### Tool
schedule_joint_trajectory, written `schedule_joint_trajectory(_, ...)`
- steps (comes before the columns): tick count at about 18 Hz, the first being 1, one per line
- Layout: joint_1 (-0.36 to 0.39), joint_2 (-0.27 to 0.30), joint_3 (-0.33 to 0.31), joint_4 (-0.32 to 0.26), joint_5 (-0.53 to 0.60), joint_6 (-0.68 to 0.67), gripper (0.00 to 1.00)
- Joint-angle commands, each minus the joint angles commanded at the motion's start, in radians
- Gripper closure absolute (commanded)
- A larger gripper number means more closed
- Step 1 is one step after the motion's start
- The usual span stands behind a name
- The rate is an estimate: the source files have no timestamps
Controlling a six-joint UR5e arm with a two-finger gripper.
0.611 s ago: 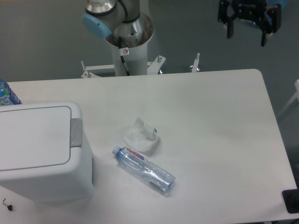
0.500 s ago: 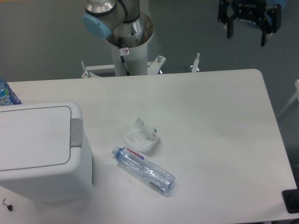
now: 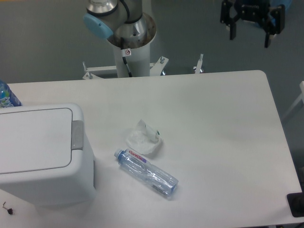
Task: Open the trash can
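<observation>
The trash can [image 3: 40, 152] is a large white boxy bin at the table's left front, its flat lid down and a small grey push tab [image 3: 77, 135] on its right edge. My gripper [image 3: 250, 39] hangs high at the top right, beyond the table's far edge and far from the bin. Its two dark fingers point down, spread apart, with nothing between them.
A clear plastic bottle [image 3: 146, 173] lies on its side near the table's middle, with a crumpled white wrapper [image 3: 144, 138] just behind it. A blue-labelled bottle [image 3: 6, 96] peeks in at the left edge. The arm's base [image 3: 128, 35] stands behind the table.
The gripper has hardly moved; nothing else has moved.
</observation>
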Motion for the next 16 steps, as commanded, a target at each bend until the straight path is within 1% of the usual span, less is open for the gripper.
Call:
schedule_joint_trajectory(1, -0.021, -0.005, -0.002, 0.017, 0.0, -0.061, 0.0)
schedule_joint_trajectory(3, -0.066, -0.009, -0.003, 0.045, 0.002, -0.143, 0.0)
schedule_joint_trajectory(7, -0.114, -0.015, -0.002, 0.06, 0.003, -0.281, 0.0)
schedule_joint_trajectory(9, -0.161, -0.023, -0.003, 0.087, 0.003, -0.377, 0.0)
schedule_joint_trajectory(12, -0.235, -0.041, -0.003, 0.149, 0.003, -0.548, 0.0)
schedule_joint_trajectory(15, -0.307, -0.069, -0.003, 0.233, 0.003, -0.723, 0.0)
schedule_joint_trajectory(16, -0.33, -0.074, -0.003, 0.247, 0.002, -0.775, 0.0)
